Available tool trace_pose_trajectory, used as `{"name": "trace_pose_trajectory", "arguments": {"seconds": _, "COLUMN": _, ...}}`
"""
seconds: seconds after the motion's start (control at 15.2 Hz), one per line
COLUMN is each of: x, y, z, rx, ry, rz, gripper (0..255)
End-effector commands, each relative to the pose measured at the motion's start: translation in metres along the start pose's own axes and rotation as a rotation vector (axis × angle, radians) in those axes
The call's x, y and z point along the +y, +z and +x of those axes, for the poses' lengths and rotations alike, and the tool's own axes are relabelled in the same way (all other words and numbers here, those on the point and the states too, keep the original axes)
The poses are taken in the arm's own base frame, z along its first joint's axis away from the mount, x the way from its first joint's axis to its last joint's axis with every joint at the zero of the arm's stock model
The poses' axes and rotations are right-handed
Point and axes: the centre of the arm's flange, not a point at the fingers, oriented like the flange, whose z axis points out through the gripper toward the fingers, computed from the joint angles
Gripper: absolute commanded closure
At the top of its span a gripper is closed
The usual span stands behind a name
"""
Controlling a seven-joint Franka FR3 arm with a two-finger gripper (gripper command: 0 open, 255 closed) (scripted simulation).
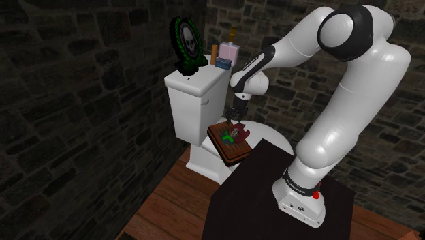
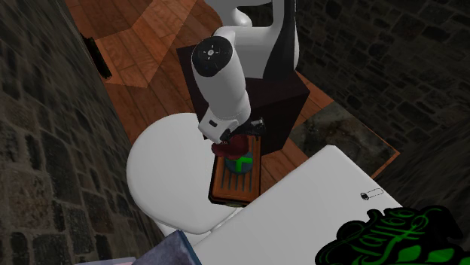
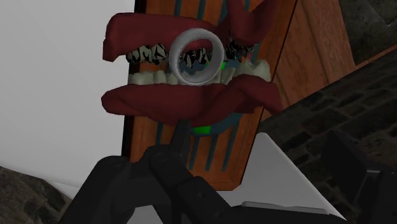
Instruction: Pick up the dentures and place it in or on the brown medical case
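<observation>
Wrist view: we've got the dark red dentures (image 3: 159,102) centre frame, beyond the fingertips (image 3: 180,137), lying on the brown case (image 3: 305,57). Shoulder view, middle: the gripper (image 1: 235,114) hangs over the white toilet lid (image 1: 271,134) where the case lies.

Rough, dark stone walls (image 1: 75,102) enclose the dimly lit room. A reddish-brown plank floor (image 1: 167,204) shows at the lower left. At centre frame stands a white toilet (image 1: 194,109), with a green-framed skull picture (image 1: 186,42) on its tank.
</observation>
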Motion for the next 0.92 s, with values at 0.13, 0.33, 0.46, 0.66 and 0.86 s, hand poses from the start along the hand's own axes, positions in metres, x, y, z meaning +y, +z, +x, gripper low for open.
{"name": "trace_pose_trajectory", "arguments": {"seconds": 0.13, "x": 0.002, "y": -0.012, "z": -0.001, "rx": -0.001, "ry": 0.000, "rz": 0.000, "gripper": 0}}
{"name": "trace_pose_trajectory", "arguments": {"seconds": 0.33, "x": 0.002, "y": -0.049, "z": -0.001, "rx": -0.001, "ry": 0.000, "rz": 0.000, "gripper": 0}}
{"name": "trace_pose_trajectory", "arguments": {"seconds": 0.46, "x": 0.002, "y": -0.049, "z": -0.001, "rx": -0.001, "ry": 0.000, "rz": 0.000, "gripper": 0}}
{"name": "trace_pose_trajectory", "arguments": {"seconds": 0.66, "x": 0.002, "y": -0.049, "z": -0.001, "rx": -0.001, "ry": 0.000, "rz": 0.000, "gripper": 0}}
{"name": "trace_pose_trajectory", "arguments": {"seconds": 0.86, "x": 0.002, "y": -0.049, "z": -0.001, "rx": -0.001, "ry": 0.000, "rz": 0.000, "gripper": 0}}
